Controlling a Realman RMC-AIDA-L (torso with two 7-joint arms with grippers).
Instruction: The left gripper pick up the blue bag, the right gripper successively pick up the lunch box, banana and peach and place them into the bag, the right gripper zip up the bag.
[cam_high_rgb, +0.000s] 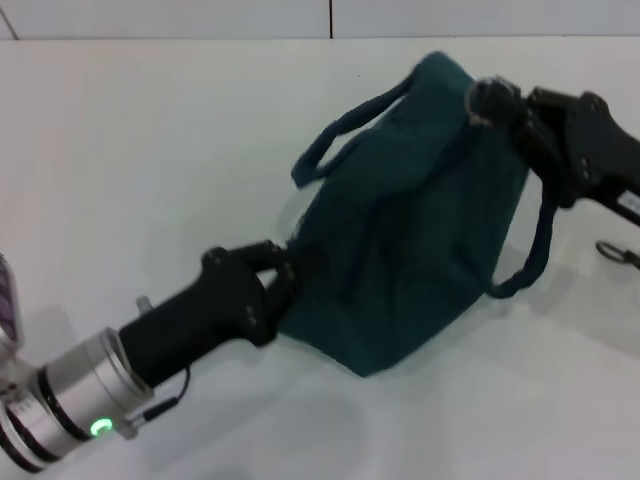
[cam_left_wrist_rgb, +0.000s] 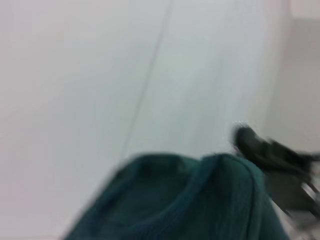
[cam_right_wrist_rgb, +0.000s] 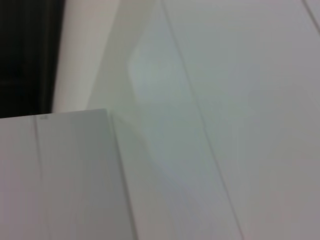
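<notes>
The blue bag (cam_high_rgb: 420, 230) stands in the middle of the white table, its top drawn together and its two loop handles hanging to either side. My left gripper (cam_high_rgb: 285, 268) is shut on the bag's near left edge. My right gripper (cam_high_rgb: 483, 100) reaches in from the right, its tips closed to one point at the bag's far top corner, on the zip. The left wrist view shows the bag's top (cam_left_wrist_rgb: 190, 200) with the right gripper (cam_left_wrist_rgb: 242, 137) behind it. The lunch box, banana and peach are out of view.
A small metal ring-shaped item (cam_high_rgb: 615, 250) shows beside the right arm. A striped object (cam_high_rgb: 8, 295) pokes in at the left edge. The right wrist view shows white surfaces and a dark area at the top left.
</notes>
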